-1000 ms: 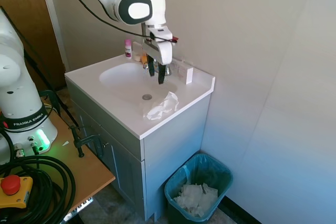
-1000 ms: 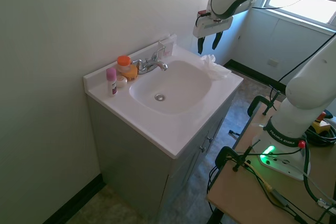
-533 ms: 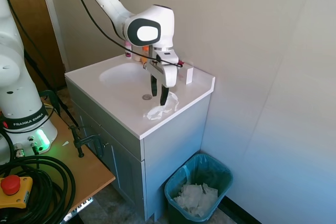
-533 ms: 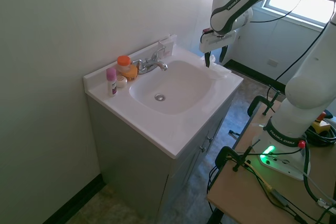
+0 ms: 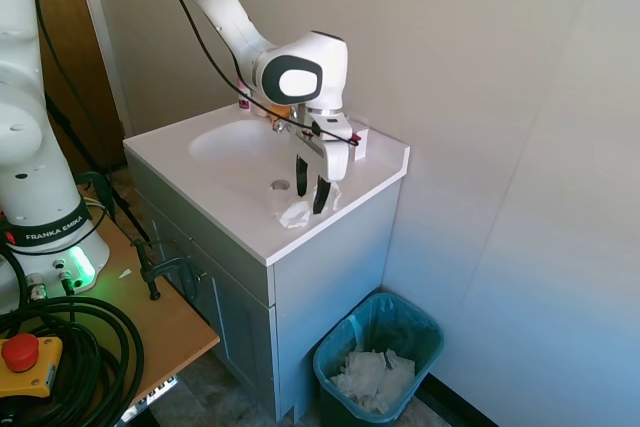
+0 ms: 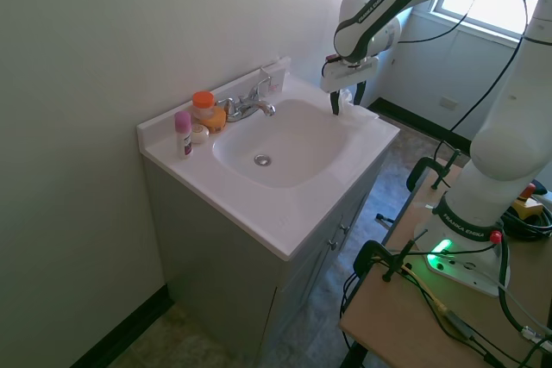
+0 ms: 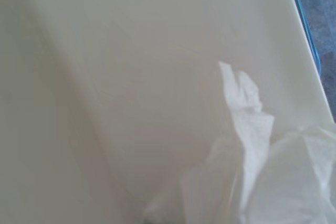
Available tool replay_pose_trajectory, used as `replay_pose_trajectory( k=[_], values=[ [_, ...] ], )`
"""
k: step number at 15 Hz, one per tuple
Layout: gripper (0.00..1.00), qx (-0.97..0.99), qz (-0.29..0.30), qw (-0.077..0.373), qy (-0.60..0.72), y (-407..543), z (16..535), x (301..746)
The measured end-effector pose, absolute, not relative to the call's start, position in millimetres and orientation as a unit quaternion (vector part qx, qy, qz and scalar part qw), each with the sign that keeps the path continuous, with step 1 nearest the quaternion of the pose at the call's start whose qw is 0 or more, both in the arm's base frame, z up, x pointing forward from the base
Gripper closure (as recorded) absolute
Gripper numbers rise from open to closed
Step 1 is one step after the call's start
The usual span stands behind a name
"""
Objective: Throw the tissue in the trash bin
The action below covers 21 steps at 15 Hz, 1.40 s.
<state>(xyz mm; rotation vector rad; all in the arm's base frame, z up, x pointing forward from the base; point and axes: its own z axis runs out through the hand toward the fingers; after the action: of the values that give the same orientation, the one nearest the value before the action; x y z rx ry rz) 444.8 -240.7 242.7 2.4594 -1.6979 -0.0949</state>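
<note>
The tissue (image 5: 299, 211) is found on the bench (image 5: 222, 209) corner, right under the gripper (image 5: 311, 197), whose fingers are spread either side of it; the trash bin (image 5: 379, 364) is parked on the floor below.

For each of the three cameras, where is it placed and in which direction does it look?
First exterior view: high beside the arm's base, facing the vanity corner, trash bin below; arm and claw visible.
Second exterior view: opposite side by the wall, facing the sink and window; arm visible.
Wrist view: looking down at the tissue; no claw visible.
Both exterior views share the claw and the sink.
</note>
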Motion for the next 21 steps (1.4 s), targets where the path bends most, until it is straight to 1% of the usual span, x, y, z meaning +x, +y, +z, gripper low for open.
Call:
replay_pose_trajectory(
  k=[16, 18, 21],
  values=[
    [1.0, 0.818, -0.027, 0.046, -0.572, -255.7, 251.2, 447.6],
    [1.0, 0.822, -0.016, 0.032, -0.568, -256.9, 263.6, 451.0],
    [1.0, 0.817, 0.027, -0.007, -0.576, -265.2, 316.7, 454.5]
  ],
)
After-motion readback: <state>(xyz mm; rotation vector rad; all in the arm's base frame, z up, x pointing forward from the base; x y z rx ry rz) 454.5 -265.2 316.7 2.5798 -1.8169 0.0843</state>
